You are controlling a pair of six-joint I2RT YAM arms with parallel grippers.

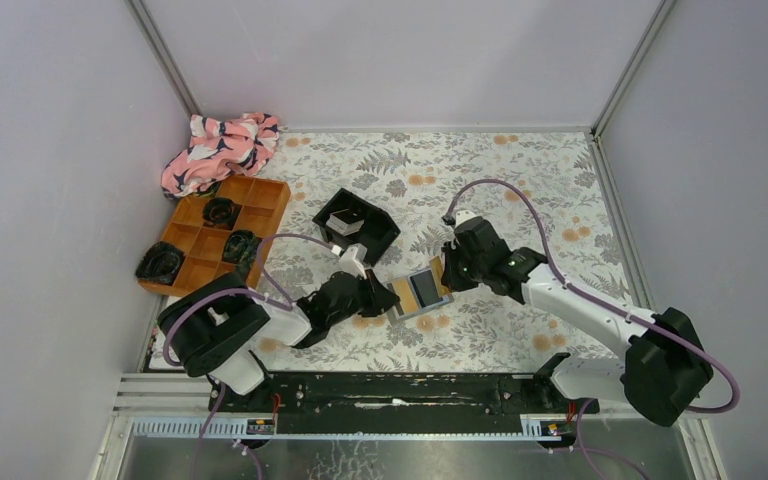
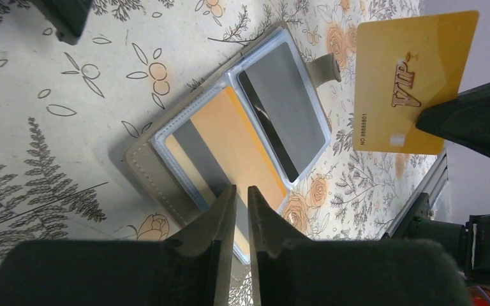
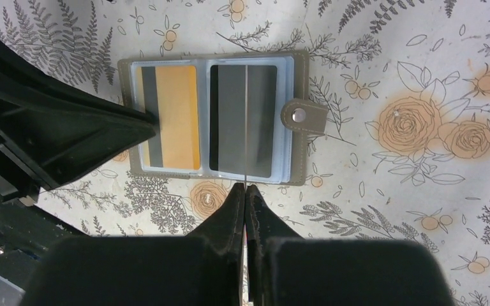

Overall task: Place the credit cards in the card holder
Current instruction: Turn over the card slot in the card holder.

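Gold VIP card [image 2: 415, 76] sits clamped in right gripper [image 3: 245, 191] above the open card holder [image 3: 300, 159]; left gripper [image 2: 241, 191], slightly parted, touches its edge.

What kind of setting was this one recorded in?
Probably a lab test cell, not a home: plain grey wall panels in metal framing, a floral tablecloth as a staged work surface, and two robot arms bolted to a black rail.

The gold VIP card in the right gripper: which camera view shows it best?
The left wrist view: the gold VIP card turns its printed face to that camera. The right wrist view sees it edge-on, a thin line rising from the right gripper. In the top view it is a small tan sliver, too small to read.
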